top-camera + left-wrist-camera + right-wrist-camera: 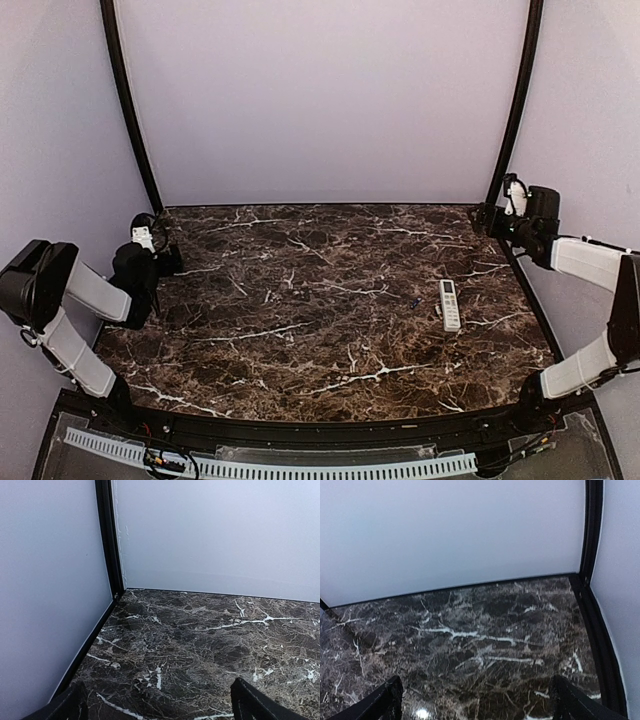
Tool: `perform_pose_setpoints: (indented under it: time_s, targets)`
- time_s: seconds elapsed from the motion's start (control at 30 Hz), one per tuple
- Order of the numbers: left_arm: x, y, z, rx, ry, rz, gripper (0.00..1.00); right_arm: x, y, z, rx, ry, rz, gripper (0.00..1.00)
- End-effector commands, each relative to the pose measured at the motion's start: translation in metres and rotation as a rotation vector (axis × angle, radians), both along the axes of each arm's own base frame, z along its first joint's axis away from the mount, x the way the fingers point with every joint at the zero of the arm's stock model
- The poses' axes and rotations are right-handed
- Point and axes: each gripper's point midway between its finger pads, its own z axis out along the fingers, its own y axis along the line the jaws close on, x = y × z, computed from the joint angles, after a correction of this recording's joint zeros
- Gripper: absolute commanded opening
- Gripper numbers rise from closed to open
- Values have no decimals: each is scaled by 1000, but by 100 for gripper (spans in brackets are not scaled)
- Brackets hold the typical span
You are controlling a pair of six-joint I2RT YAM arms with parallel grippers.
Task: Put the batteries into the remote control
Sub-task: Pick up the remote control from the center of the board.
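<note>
The white remote control [450,305] is lying flat on the right half of the marble bench [300,300], its long axis pointing away from the arm bases. No batteries are showing clearly; a dark speck [413,303] just left of it is too small to name. The right tool [477,692] is hovering at the far right corner, spread wide and gripping nothing. The left tool [160,702] is sitting at the left edge, equally wide and empty. The step in hand is probably the right arm's approach, best made by descending over the remote's middle and straddling its narrow width squarely so it is not sliding.
</note>
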Motion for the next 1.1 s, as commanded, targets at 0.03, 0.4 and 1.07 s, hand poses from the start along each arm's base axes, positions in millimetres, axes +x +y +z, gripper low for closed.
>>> perform_pose_setpoints:
  time_s: [0.03,0.4,1.07]
  targets:
    - [-5,-5,16,51,-52,21,99,-33,29,-60,-55,418,-29,99]
    - [-13,-30,64,159,-42,-59,99,-84,48,-113,-169,812,-76,89]
    - [20,-131,137,-5,6,-488,93,-87,72,-187,-190,988,-104,56]
